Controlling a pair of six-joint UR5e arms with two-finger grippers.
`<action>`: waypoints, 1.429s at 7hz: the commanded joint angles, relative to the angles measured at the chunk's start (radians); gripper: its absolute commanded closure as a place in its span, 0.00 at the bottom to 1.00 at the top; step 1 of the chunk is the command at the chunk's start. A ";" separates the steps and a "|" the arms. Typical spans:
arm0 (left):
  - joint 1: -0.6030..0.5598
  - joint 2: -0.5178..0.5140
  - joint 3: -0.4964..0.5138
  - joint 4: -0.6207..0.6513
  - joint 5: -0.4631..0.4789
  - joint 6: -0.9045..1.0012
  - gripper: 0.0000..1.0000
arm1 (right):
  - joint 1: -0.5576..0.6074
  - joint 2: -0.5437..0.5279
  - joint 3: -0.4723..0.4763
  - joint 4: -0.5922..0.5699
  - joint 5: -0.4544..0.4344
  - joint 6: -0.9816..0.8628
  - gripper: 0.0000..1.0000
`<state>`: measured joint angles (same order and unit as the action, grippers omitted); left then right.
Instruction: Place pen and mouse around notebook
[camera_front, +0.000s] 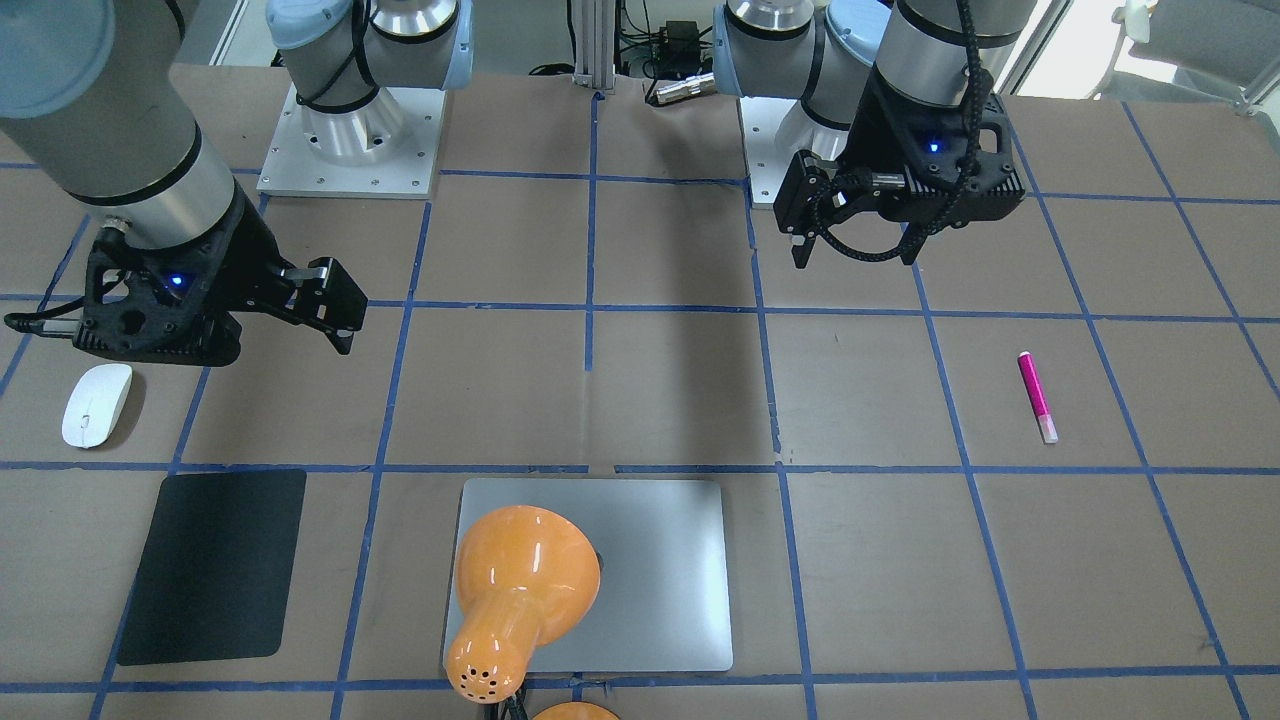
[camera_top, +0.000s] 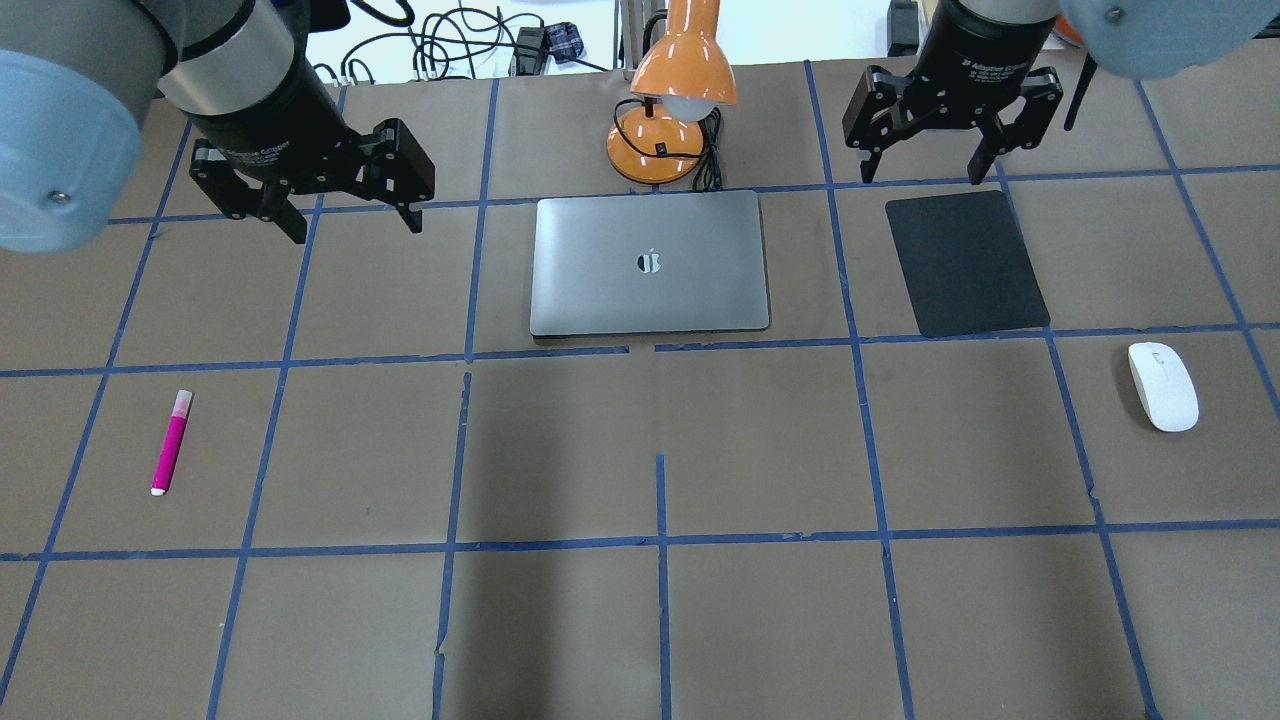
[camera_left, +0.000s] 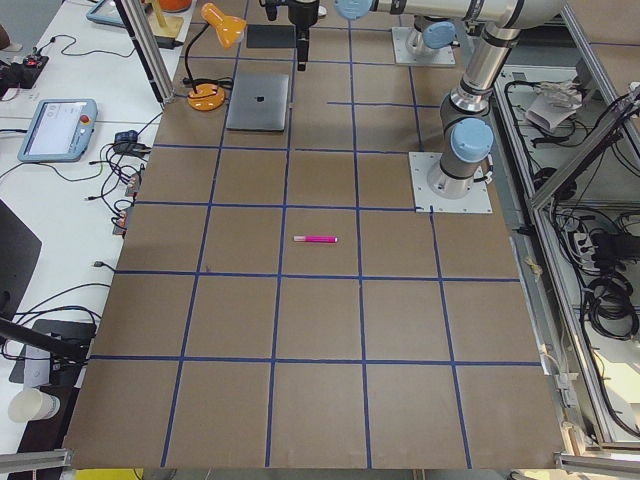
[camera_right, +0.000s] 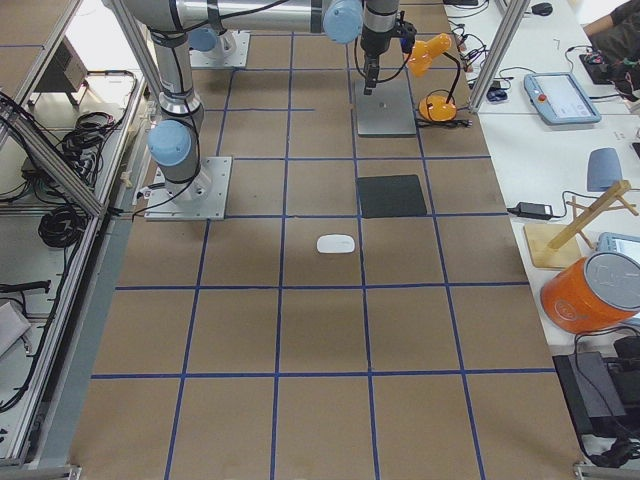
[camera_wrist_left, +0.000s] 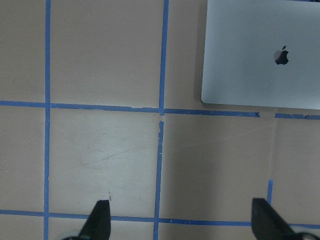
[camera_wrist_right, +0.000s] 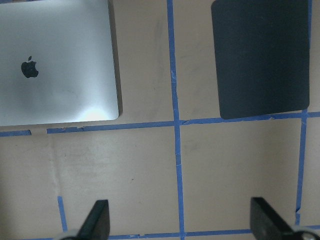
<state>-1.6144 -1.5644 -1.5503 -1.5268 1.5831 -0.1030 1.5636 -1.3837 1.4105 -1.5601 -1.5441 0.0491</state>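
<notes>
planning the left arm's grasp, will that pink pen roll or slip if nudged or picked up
The pen looks round and slim and lies flat on the table, so a sideways nudge would probably roll it. Its smooth body may slip unless the jaws close squarely across it. Being small, it is likely light and stiff.

Pen (camera_top: 170, 443): glowing bright magenta, its cap end showing pale and translucent.
Mouse (camera_top: 1163, 386): gleaming glossy white.
Notebook (camera_top: 650, 262): showing silver-grey, wearing a dark logo at centre.
Pad (camera_top: 966, 263): sitting matte black.
Lamp (camera_top: 683, 75): shining glossy orange.
Bench (camera_top: 760, 450): showing brown, blue tape lines running across it in a grid.
Left claw (camera_top: 355, 228) and right claw (camera_top: 922, 178): both showing black.
</notes>
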 joint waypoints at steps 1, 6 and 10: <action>0.001 0.003 -0.004 0.000 0.000 -0.001 0.00 | 0.000 0.003 0.014 -0.006 -0.001 -0.005 0.00; 0.223 0.031 -0.042 -0.004 0.000 0.247 0.00 | -0.325 0.022 0.157 -0.065 -0.064 -0.311 0.00; 0.740 -0.093 -0.564 0.669 -0.021 0.902 0.00 | -0.574 0.066 0.503 -0.579 -0.153 -0.590 0.00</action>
<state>-1.0185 -1.6025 -1.9296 -1.1163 1.5688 0.6003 1.0484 -1.3316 1.8163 -2.0239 -1.6819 -0.5044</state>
